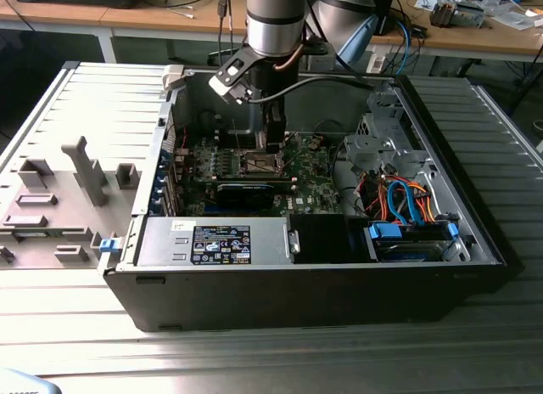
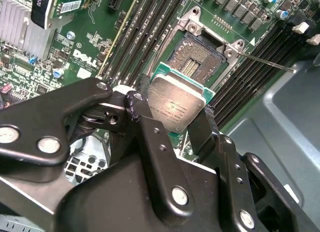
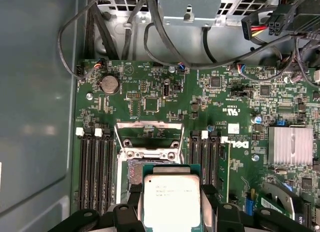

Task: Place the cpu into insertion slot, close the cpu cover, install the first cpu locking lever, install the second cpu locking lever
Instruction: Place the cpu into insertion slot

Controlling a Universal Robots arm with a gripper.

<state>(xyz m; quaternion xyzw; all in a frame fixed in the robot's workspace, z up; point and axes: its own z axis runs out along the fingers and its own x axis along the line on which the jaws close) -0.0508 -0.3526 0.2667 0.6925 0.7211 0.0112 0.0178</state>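
Note:
In both wrist views my gripper (image 2: 175,111) (image 3: 171,204) is shut on the cpu (image 2: 176,99) (image 3: 171,197), a silvery square chip on a green base, with one black finger (image 2: 141,99) on each of two opposite edges. The chip hangs over the near edge of the insertion slot (image 2: 199,61) (image 3: 131,173), whose dark centre is exposed. The cpu cover (image 3: 148,138) (image 2: 220,29) is swung open beyond the socket. A thin metal locking lever (image 2: 265,60) sticks out, unlatched. In the exterior view the gripper (image 1: 271,143) is low over the socket (image 1: 259,163) inside the open computer case.
Rows of long black memory slots (image 3: 95,172) (image 3: 205,159) flank the socket. A finned heatsink (image 3: 291,144) and a graphics card (image 1: 246,190) lie close by. Cable bundles (image 1: 403,203) and a drive cage (image 1: 377,135) fill the exterior view's right. Grey fixtures (image 1: 81,169) stand outside the case.

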